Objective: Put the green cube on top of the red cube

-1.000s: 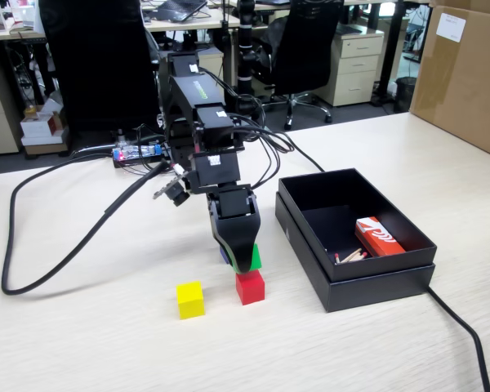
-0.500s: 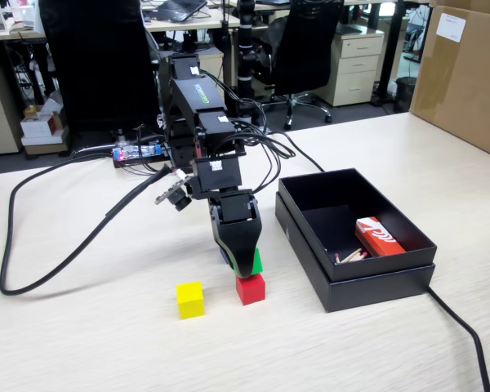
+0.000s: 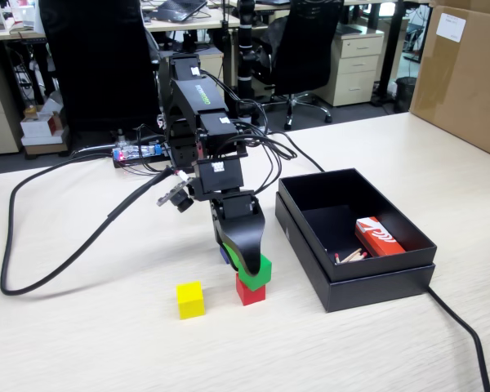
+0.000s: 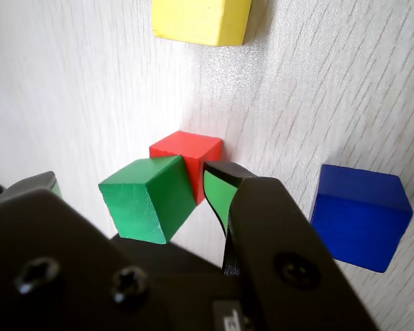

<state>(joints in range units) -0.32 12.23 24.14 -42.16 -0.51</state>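
green cube (image 4: 148, 198) is sitting tilted on the red cube (image 4: 188, 152), between the spread jaws of the gripper (image 4: 134, 185), no longer clamped

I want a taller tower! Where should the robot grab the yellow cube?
Probably from straight above, pinching two opposite side faces of the yellow cube. It sits flat on the table with bare space all round it and the red cube set apart, so the jaws could slide down on either side. Its flat, parallel faces should give an even grip.
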